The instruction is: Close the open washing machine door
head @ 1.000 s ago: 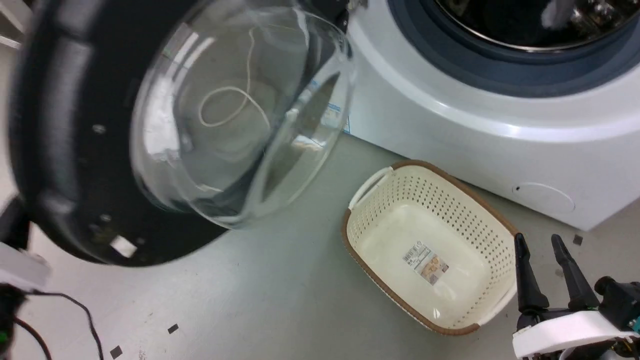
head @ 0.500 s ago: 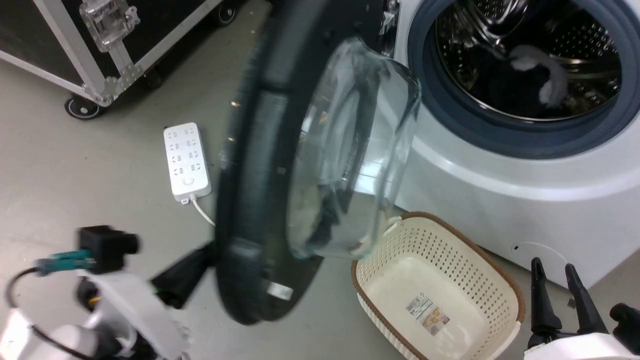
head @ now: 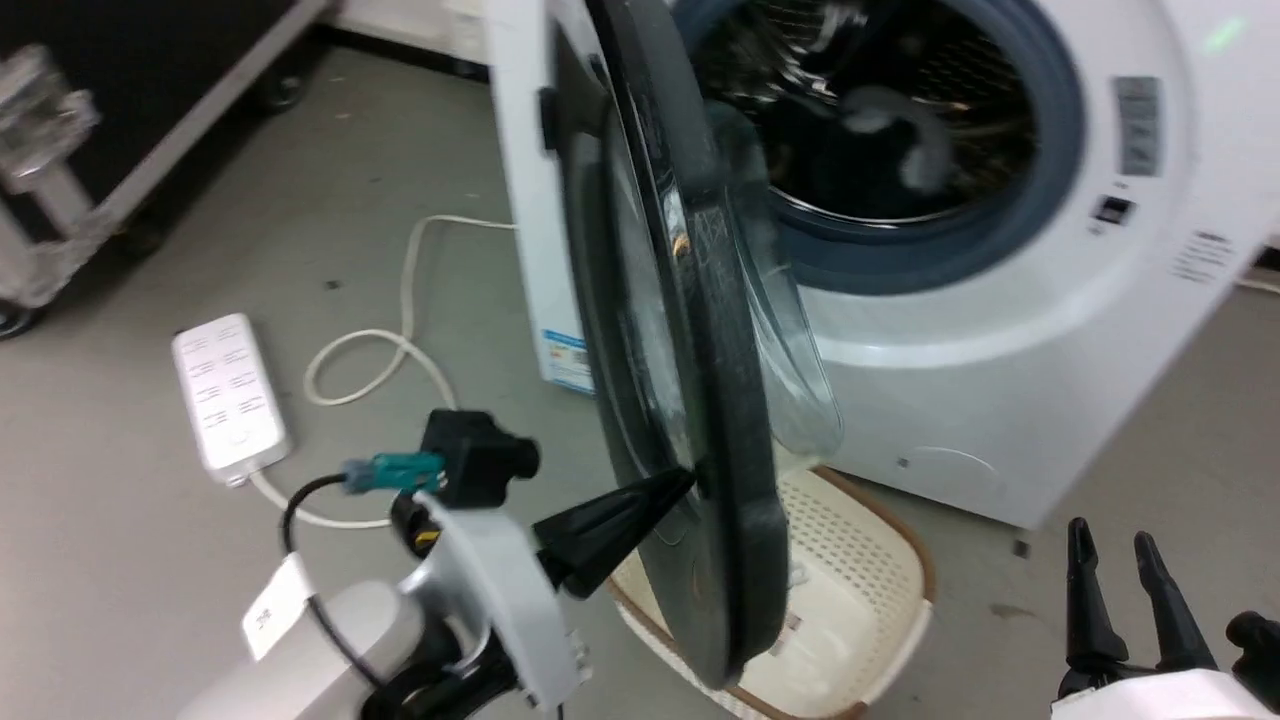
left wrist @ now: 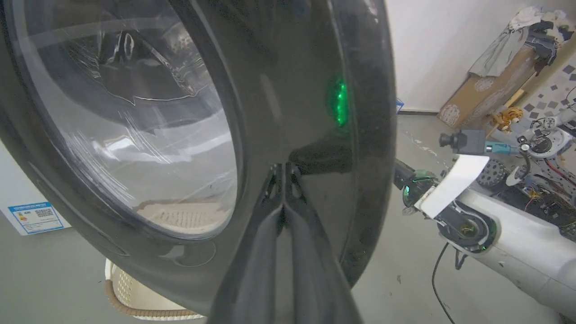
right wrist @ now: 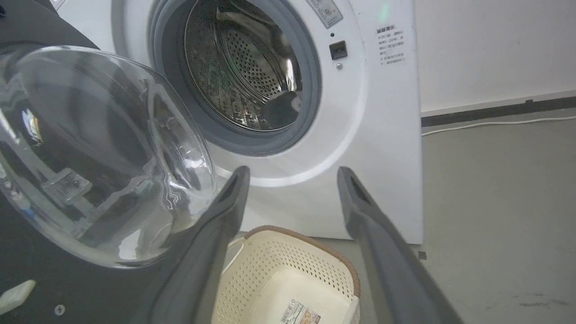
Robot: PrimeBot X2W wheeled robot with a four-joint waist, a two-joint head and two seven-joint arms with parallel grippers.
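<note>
Pushing the washing machine door [head: 715, 420] with my left gripper [head: 678, 480], jaws clenched on nothing, tips against the black rim's outer face. Door is about half open, edge-on, close beside the drum opening [head: 950, 240]. Best to push near the free edge, follow the hinge arc and press until it latches. Right gripper [head: 1110, 538] idle, jaws released, beside the basket [head: 925, 585].

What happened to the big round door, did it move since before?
Yes. The washing machine door has swung toward closing: it now stands edge-on beside the drum opening, no longer wide open.
</note>
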